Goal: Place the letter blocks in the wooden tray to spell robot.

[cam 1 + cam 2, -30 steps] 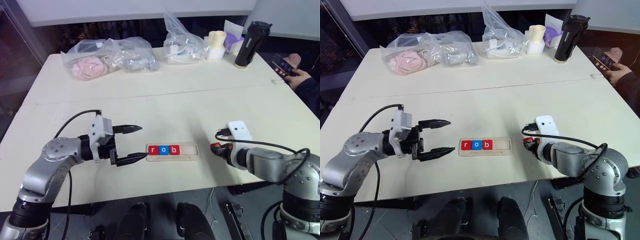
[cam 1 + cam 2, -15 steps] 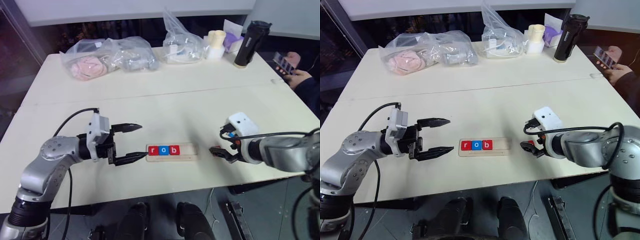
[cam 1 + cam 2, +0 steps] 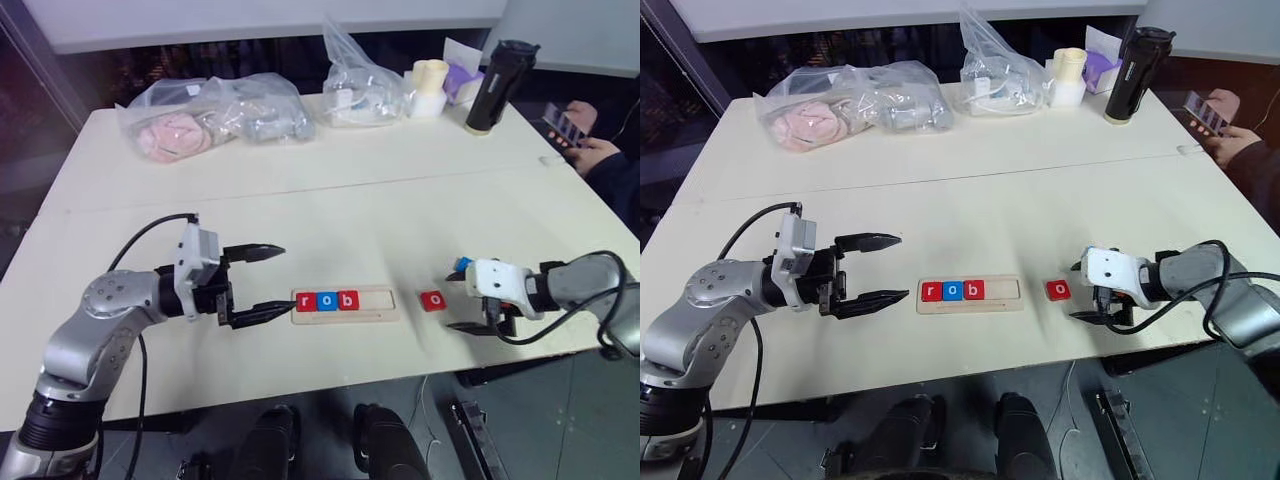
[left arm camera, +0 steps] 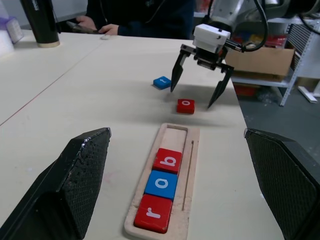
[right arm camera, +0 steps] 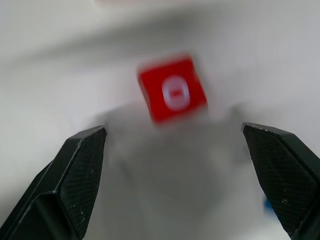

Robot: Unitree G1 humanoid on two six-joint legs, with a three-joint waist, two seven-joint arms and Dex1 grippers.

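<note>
Tray (image 3: 346,301) holds r, o, b; left wrist view adds blue tile (image 4: 162,82); both jaws wide, empty.

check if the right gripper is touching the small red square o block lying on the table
Apart. The left wrist view shows the right gripper open, with bare table between its fingertips and the red o block.

Five letter blocks show in all: three red and two blue. Three sit in the one wooden tray (image 3: 345,302): a red r (image 3: 305,301), a blue o (image 3: 326,301) and a red b (image 3: 348,299). Two lie loose on the desk (image 3: 300,200): a red o (image 3: 433,300) and a blue block (image 4: 161,82). Along the far edge stand three plastic bags (image 3: 215,115), one black bottle (image 3: 490,72) and one cream cup (image 3: 430,88).
</note>
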